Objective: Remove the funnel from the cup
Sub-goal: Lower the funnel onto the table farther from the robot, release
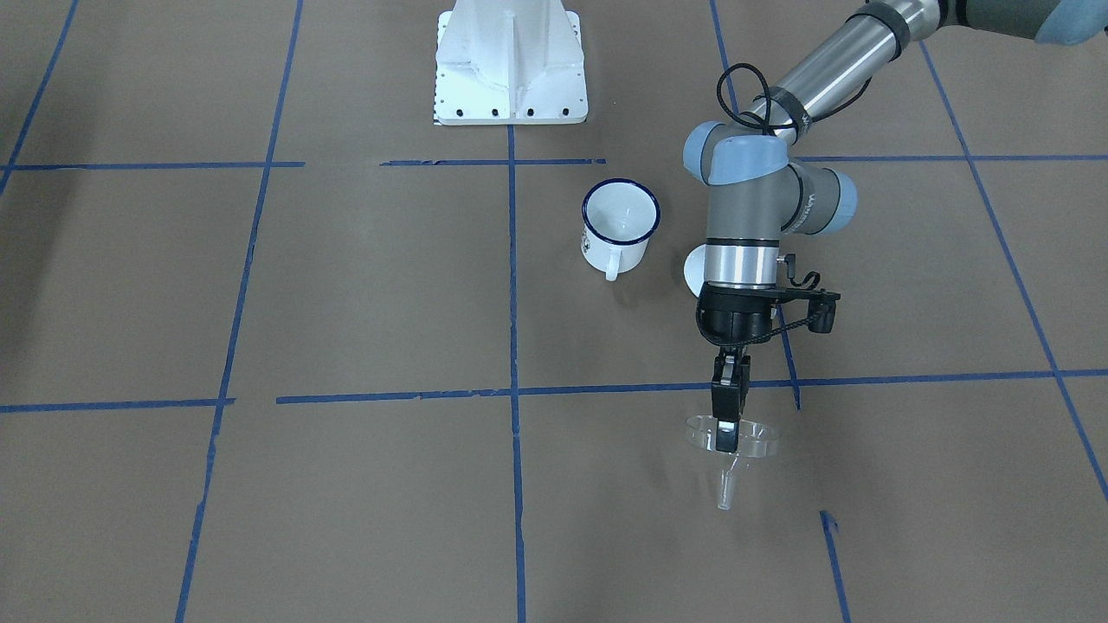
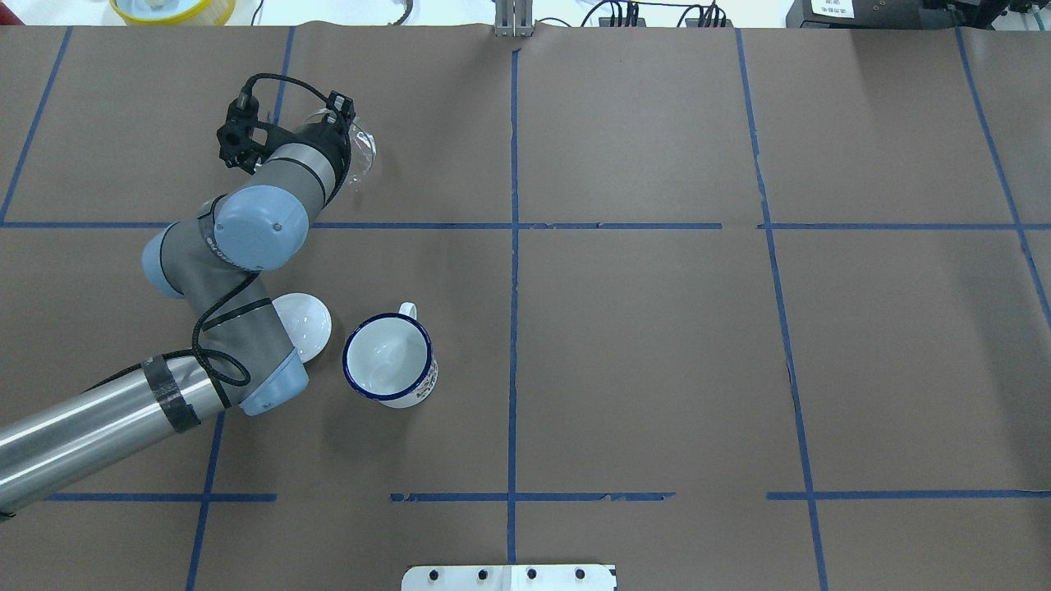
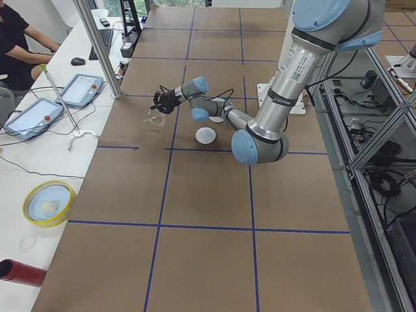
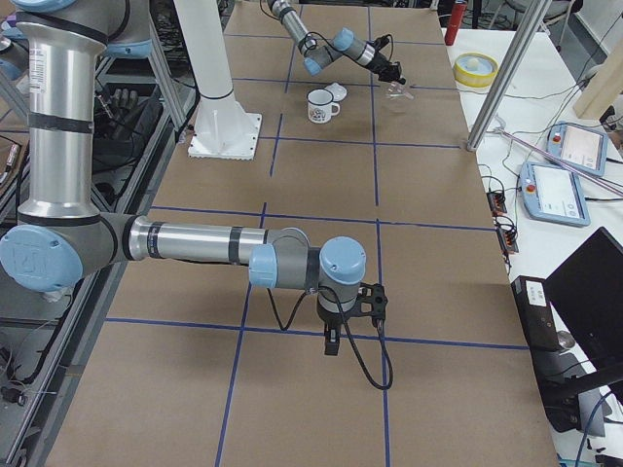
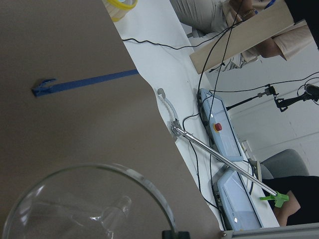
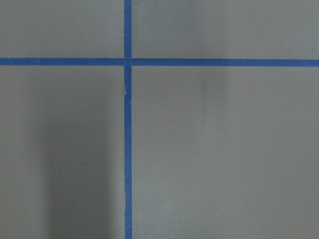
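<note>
The clear plastic funnel [image 1: 746,443] is out of the cup and hangs from my left gripper [image 1: 725,438], which is shut on its rim, spout tilted down, low over the brown table. It also shows in the overhead view [image 2: 359,156] and the left wrist view [image 5: 89,204]. The white enamel cup [image 1: 620,227] with a dark blue rim stands upright and empty, well back from the funnel, handle toward the operators' side; it also shows in the overhead view [image 2: 388,359]. My right gripper [image 4: 331,342] points down at the table far from both; I cannot tell whether it is open.
A white round lid [image 2: 305,322] lies beside the cup, partly under my left arm. The white robot base [image 1: 511,65] stands behind the cup. The table's far edge, with cables and tablets [image 5: 224,149] beyond it, is close to the funnel.
</note>
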